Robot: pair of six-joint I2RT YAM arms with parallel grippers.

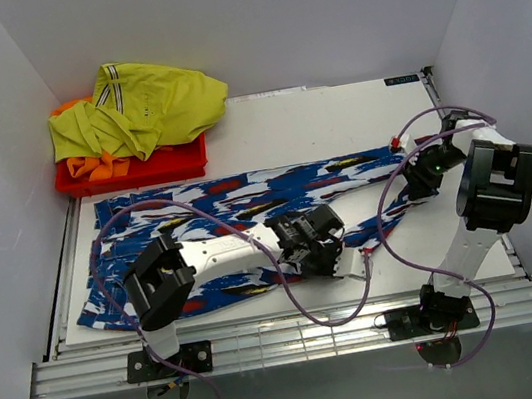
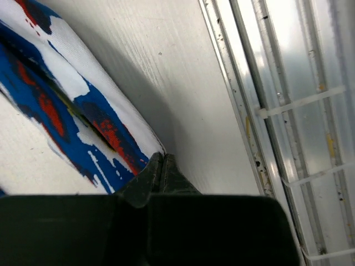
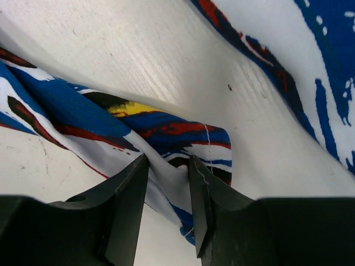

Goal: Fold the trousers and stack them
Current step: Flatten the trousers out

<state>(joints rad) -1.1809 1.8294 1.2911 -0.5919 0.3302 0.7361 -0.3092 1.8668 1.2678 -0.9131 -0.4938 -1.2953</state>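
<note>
The trousers [image 1: 236, 204], royal blue with white, red and black blotches, lie spread lengthwise across the white table [image 1: 334, 118], legs pointing right. My left gripper [image 1: 344, 258] is partway along the near leg. In the left wrist view its jaws [image 2: 161, 158] are pressed together right on the side edge of the trousers [image 2: 66, 111]. My right gripper [image 1: 412, 176] is at the near leg's end. In the right wrist view it [image 3: 169, 166] is part open around a raised fold of the trousers [image 3: 111, 116], with both fingers against the cloth.
A yellow-green garment [image 1: 135, 109] lies heaped on an orange garment [image 1: 129, 165] at the back left corner. A metal rail [image 1: 299, 341] runs along the table's near edge and shows in the left wrist view [image 2: 277, 111]. Purple cables loop over the trousers.
</note>
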